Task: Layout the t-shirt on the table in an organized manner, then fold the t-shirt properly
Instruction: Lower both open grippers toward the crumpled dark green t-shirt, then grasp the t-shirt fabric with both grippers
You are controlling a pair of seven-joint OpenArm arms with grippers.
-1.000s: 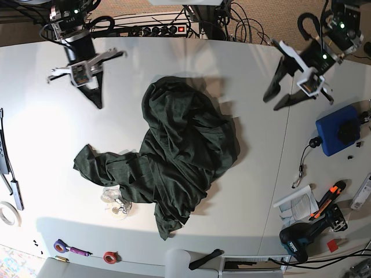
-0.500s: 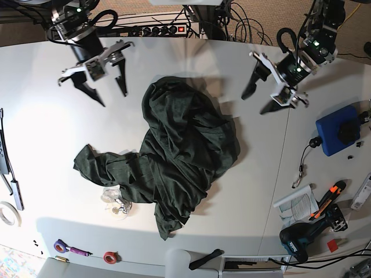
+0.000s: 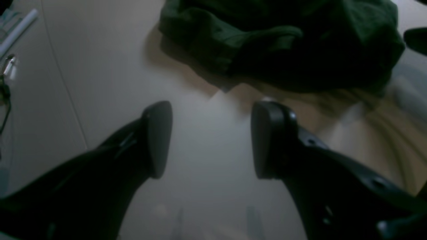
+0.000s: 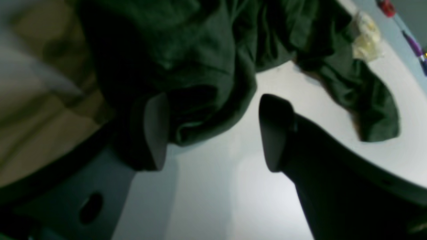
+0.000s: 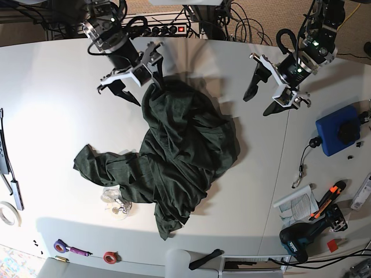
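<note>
T-shirt, dark green, unmarked, crumpled on table

Open right end effector, crumpled t-shirt, table

The base view looks straight down from high above, taking in nearly the whole white worktop, both arms at its far edge and the dark green t-shirt near the middle. The left wrist view sits just behind the left tool, close and low over the worktop, facing the near hem of the t-shirt beyond its spread fingers. The right wrist view rides just behind the right tool, closer still, with the t-shirt filling most of its upper half. All three share the cloth heap; both wrist views are blurred at the edges.
</note>
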